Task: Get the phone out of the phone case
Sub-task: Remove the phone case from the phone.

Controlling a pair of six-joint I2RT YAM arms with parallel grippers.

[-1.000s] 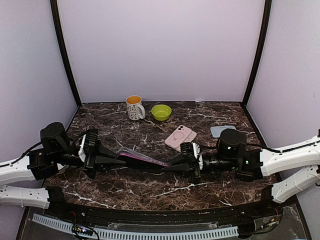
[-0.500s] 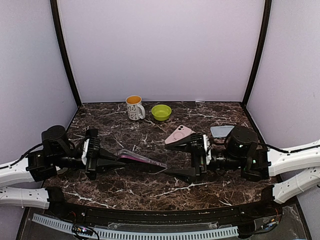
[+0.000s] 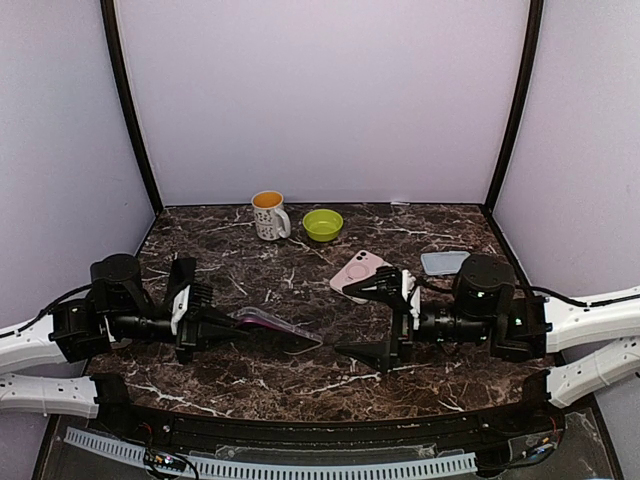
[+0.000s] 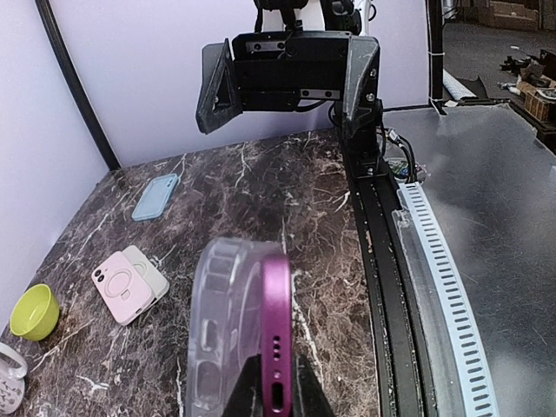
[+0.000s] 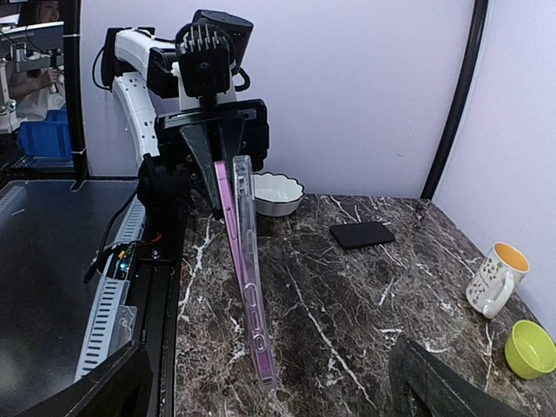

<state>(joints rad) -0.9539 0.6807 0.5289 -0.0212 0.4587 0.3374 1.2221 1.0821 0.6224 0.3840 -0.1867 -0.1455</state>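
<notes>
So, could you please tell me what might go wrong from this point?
The left gripper grips the phone by one end only, with the right gripper open and apart, so the phone could sag or slip. The clear case hugs the phone's edge, so the right gripper may pinch both together. The pink phone lies close to the right gripper's far finger and could be nudged.

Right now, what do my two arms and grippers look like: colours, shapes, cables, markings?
Left arm and right arm: white shell links near the bases, black cylindrical joint housings further out. Left gripper and right gripper: black, long wedge-shaped fingers, a small white block behind them. A thin black cable trails along each arm. No markings legible.
</notes>
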